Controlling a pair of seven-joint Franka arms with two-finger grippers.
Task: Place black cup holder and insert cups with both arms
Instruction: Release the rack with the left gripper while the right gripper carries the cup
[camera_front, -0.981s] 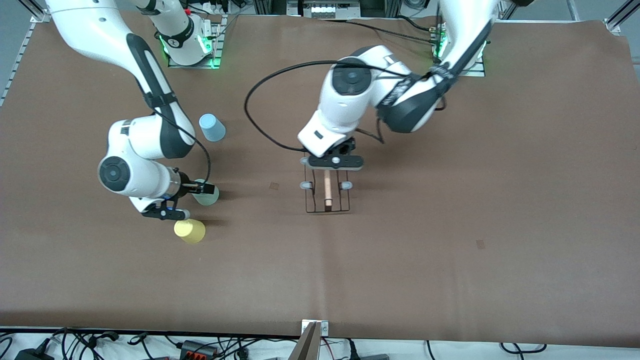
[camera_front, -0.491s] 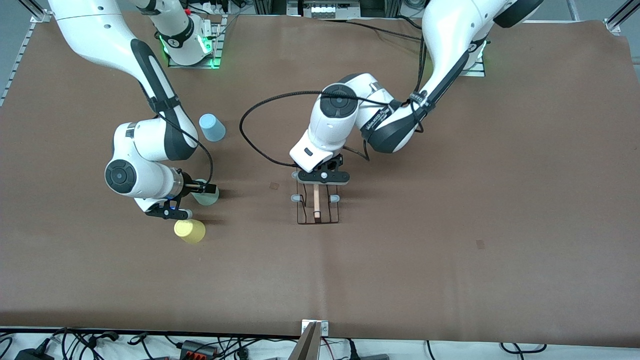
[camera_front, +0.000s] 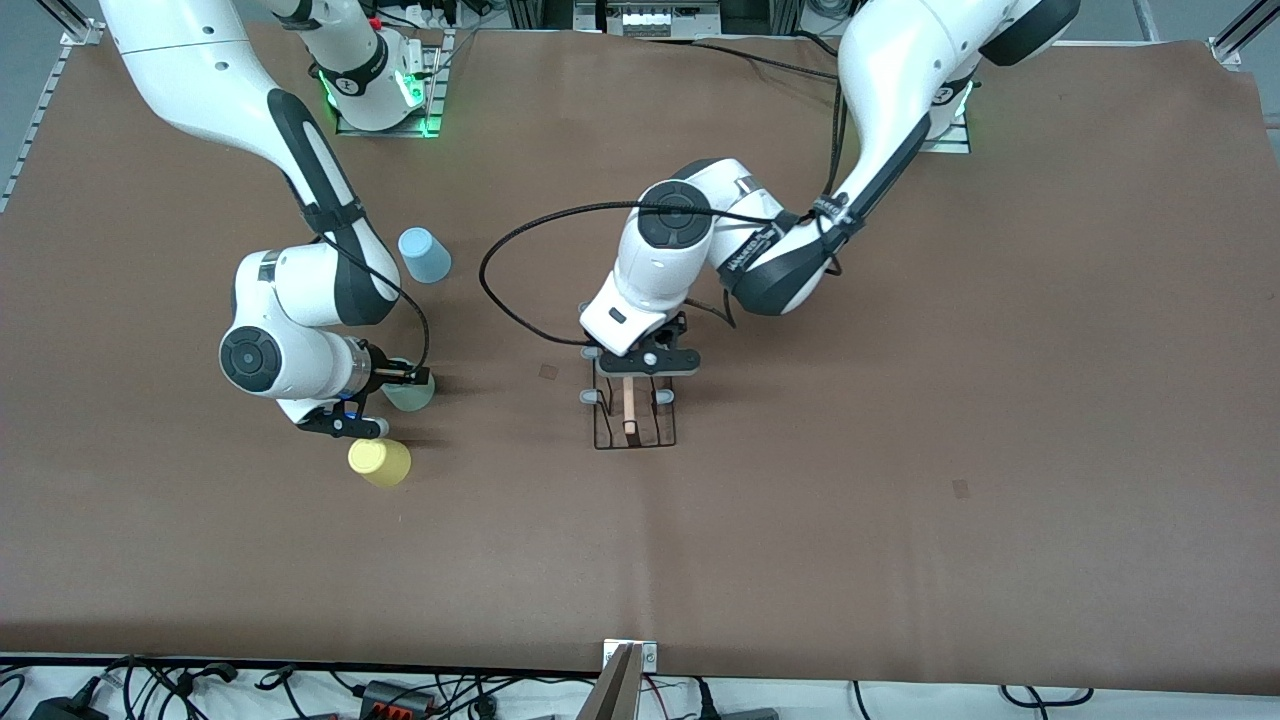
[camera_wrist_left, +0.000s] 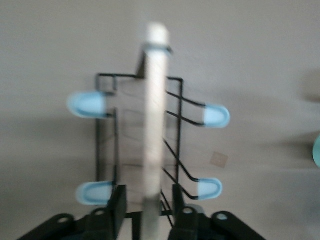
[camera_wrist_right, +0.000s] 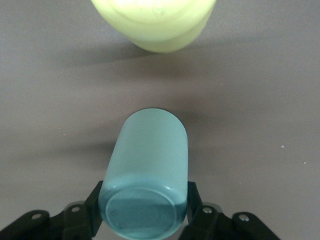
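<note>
My left end effector (camera_front: 640, 362), at the centre of the front frame, is opening around the light wooden rod handle (camera_front: 629, 405) of the black cup holder (camera_front: 634, 415); in the left wrist view the rod (camera_wrist_left: 154, 125) sits between the parted fingers. The holder sits at or just above the tabletop (camera_front: 900, 400); I cannot tell whether its base is fully seated. My judgement: placement is nearly complete, pending full release. My right end effector (camera_front: 400, 378), at centre left of the front frame, is closed around the pale grey-green cup (camera_front: 408, 392); the right wrist view shows that cup (camera_wrist_right: 145, 175) gripped between the fingers (camera_wrist_right: 92, 207), apparently upside down with its base toward the camera. The yellow cup (camera_front: 379, 462) stands just beside it, lower in the frame, and the light blue cup (camera_front: 424, 255) stands above it in the frame, well apart. No cup is on any of the grey-tipped pegs (camera_wrist_left: 89, 104) yet. Remaining work, as I judge it: finish releasing the holder, then insert all three cups, starting with the one gripped.
</note>
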